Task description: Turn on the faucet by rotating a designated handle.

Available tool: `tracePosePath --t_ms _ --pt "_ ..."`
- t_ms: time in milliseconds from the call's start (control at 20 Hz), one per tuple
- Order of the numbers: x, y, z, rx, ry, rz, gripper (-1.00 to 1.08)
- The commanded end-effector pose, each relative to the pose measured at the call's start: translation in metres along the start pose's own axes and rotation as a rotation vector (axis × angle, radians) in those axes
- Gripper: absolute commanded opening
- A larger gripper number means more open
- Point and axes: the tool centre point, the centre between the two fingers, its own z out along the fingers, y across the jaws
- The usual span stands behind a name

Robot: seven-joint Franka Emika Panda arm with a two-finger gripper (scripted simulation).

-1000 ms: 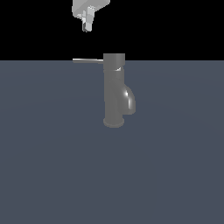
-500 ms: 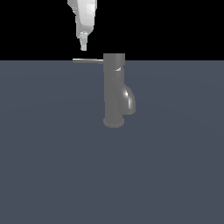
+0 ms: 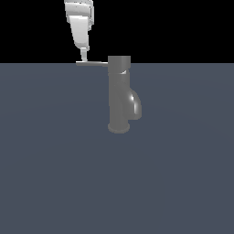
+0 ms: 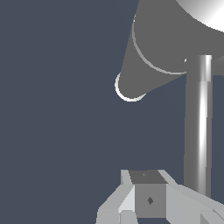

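Observation:
The faucet (image 3: 119, 96) is a dark-grey upright cylinder with a flared base and a short spout curving down on the exterior view's right. Its handle (image 3: 93, 63), a thin grey rod, sticks out level from the top cap toward the exterior view's left. My white gripper (image 3: 83, 57) hangs point-down just above the rod's free end, its fingers together and nothing between them. In the wrist view the handle (image 4: 199, 127) runs as a bright bar right beside my gripper (image 4: 146, 192), and the faucet (image 4: 162, 43) body is seen from above. Whether the tips touch the rod I cannot tell.
A flat dark blue-grey surface (image 3: 55, 173) carries the faucet and fills the lower part of the exterior view. Behind it is plain black background. No other objects show.
My gripper has come straight down from the top of the exterior view to just above the handle's free end. The faucet and handle have not moved.

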Motion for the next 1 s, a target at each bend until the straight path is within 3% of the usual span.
tracePosePath --t_ms 0,450,950 --pt "-0.002 -0.004 0.004 0.003 0.010 0.021 -1.00" --pt "-0.004 -0.007 0.007 0.004 0.016 0.033 -1.00" --pt "-0.003 0.017 0.008 0.004 0.016 0.033 -1.00"
